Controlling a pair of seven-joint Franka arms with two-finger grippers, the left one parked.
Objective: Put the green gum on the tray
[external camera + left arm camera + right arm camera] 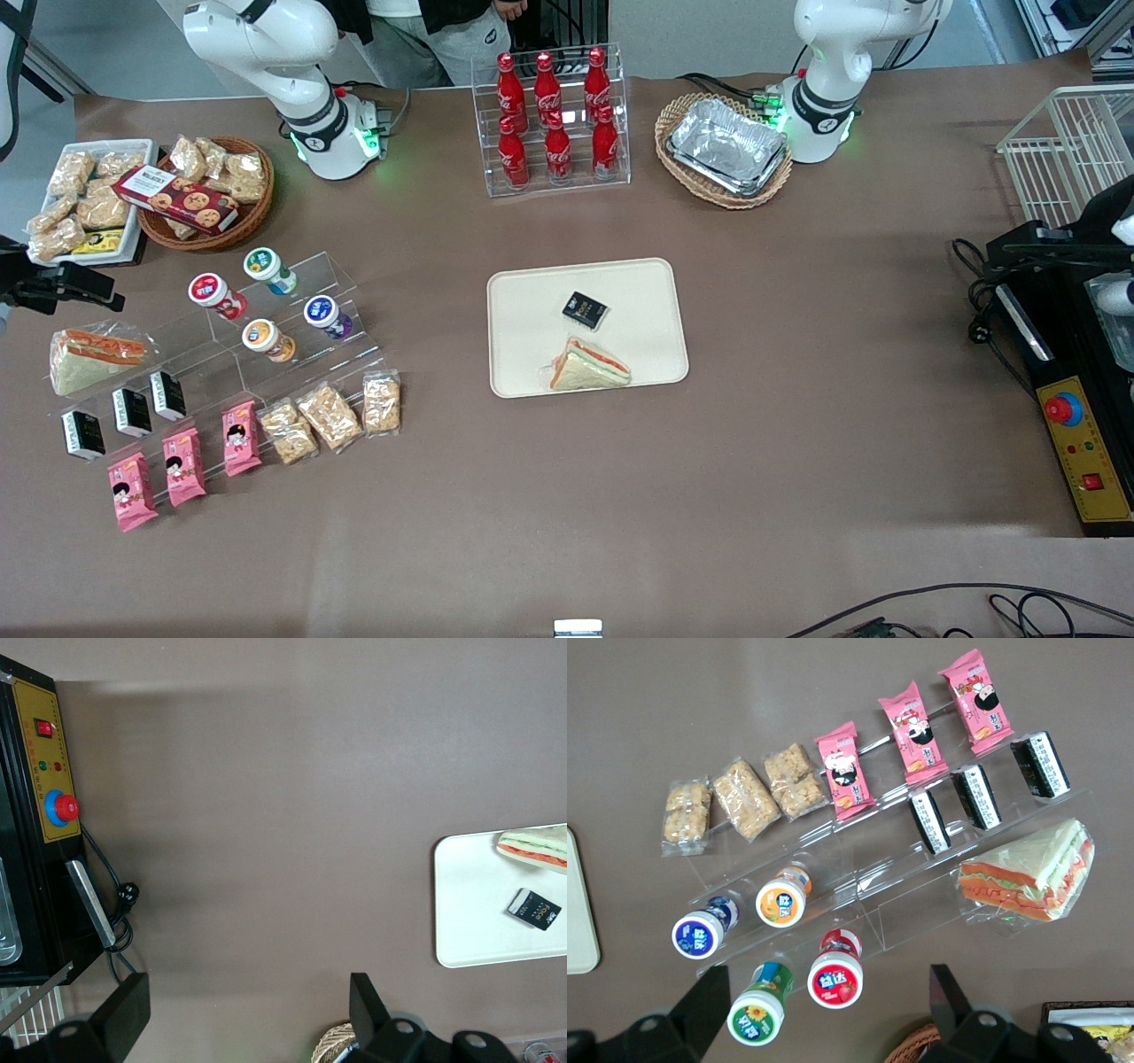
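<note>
The gripper (824, 1010) hangs above the clear stepped acrylic rack (266, 350), its dark fingers (709, 1005) spread wide and holding nothing. The green gum (757, 1014) lies on the rack's top step beside the red-lidded canister (835, 977) (only the fingers' upper parts show). The tray (523, 301), cream and low-rimmed, sits mid-table with bare brown tabletop (425, 248) between it and the rack; a wrapped sandwich (588, 366) and a small black packet (584, 309) occupy it.

Partly visible items cut off by picture edges.
The pincer (824, 1014) shows only two dark fingers (709, 1001) spread apart, bodies cropped. The tray (578, 912) appears as an edge sliver. Lid print on the green gum (757, 1017) is too small to read.
</note>
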